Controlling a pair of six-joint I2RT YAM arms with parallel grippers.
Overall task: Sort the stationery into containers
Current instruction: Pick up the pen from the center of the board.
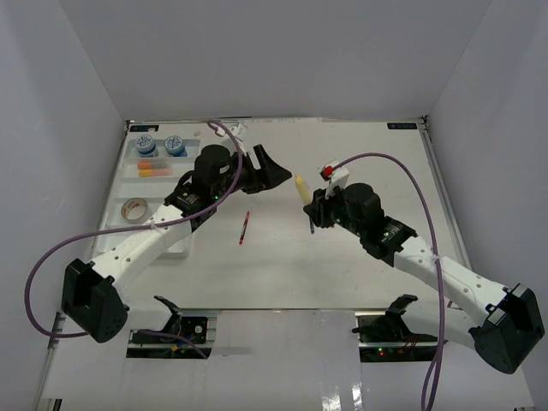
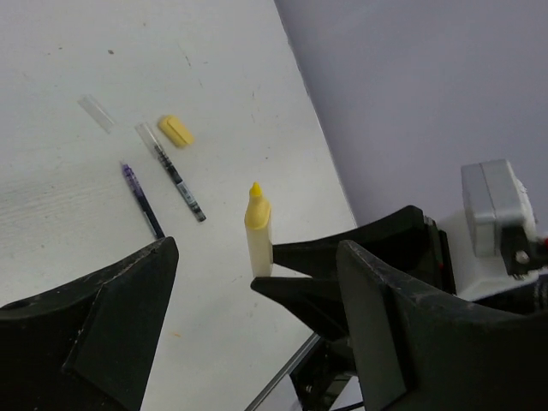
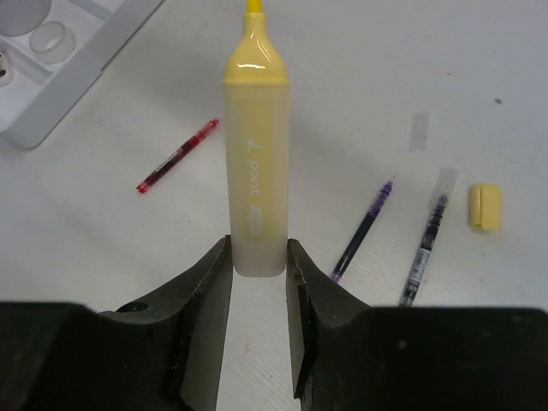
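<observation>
Right gripper (image 3: 257, 261): clamped on base of yellow highlighter (image 3: 255, 154), tip pointing away | left gripper (image 2: 259, 253): jaws wide, facing highlighter, apart from it | red pen (image 1: 244, 228): on table (image 1: 360, 282), beside tray (image 1: 127, 184)

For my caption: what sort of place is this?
Probably a robot test cell: plain grey walls box in a white table, black-and-white left arm and right arm mounted at its edge.

You have the white table (image 1: 282, 265) below the left gripper (image 1: 276, 167) and the right gripper (image 1: 310, 202), grey walls (image 1: 274, 60) beyond both, and a small dark label (image 1: 401, 126) well beyond the right one.
</observation>
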